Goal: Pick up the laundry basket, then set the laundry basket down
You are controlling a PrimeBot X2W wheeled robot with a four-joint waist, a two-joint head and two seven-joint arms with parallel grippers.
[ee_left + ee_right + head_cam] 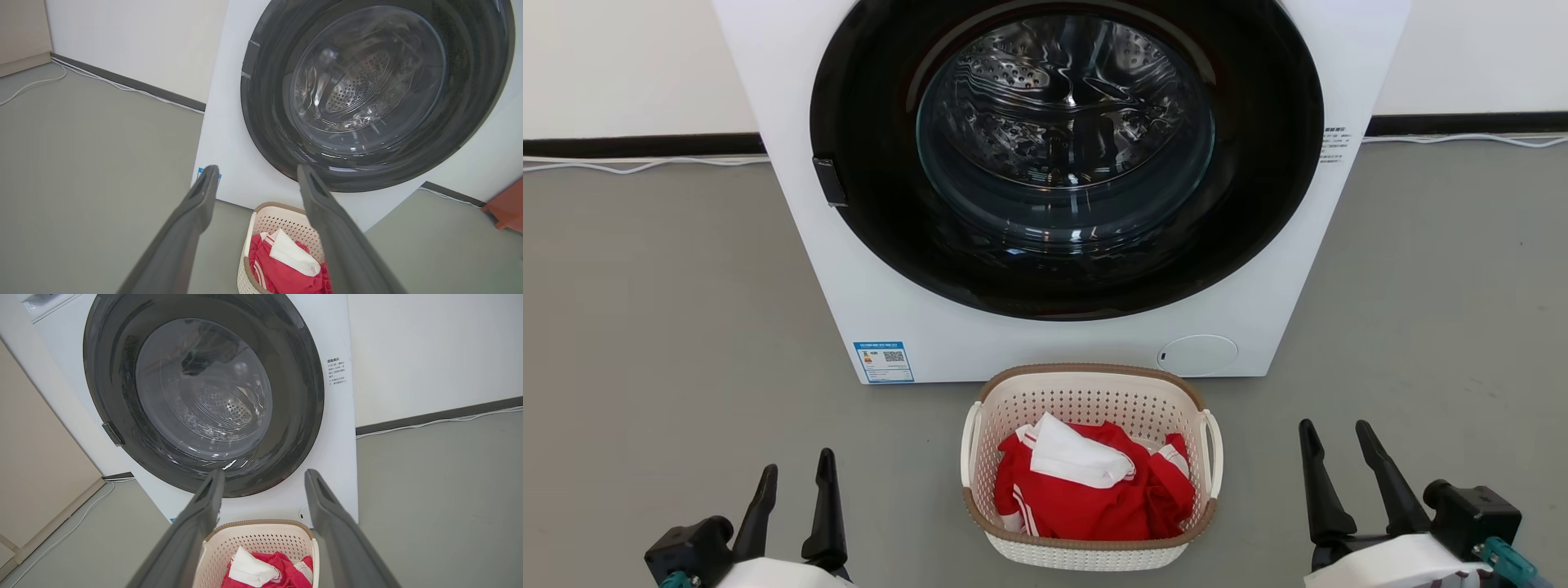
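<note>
The laundry basket point(1086, 392), cream-white with perforated walls and a brown rim, stands on the grey floor just in front of the washer. Red and white clothes point(1086, 486) lie inside it. White loop handles sit on its left side point(969, 445) and right side point(1213, 453). My left gripper point(796, 478) is open at the lower left, well apart from the basket. My right gripper point(1335, 437) is open at the lower right, also clear of it. The basket point(273, 220) shows between the left fingers, and the basket point(257, 541) shows between the right fingers.
A white front-loading washer point(980, 327) with a closed dark round door point(1066, 155) stands right behind the basket. Cables point(645, 166) run along the wall's black skirting. Grey floor point(670, 343) spreads to both sides. An orange-red object point(506, 206) sits at the far right of the left wrist view.
</note>
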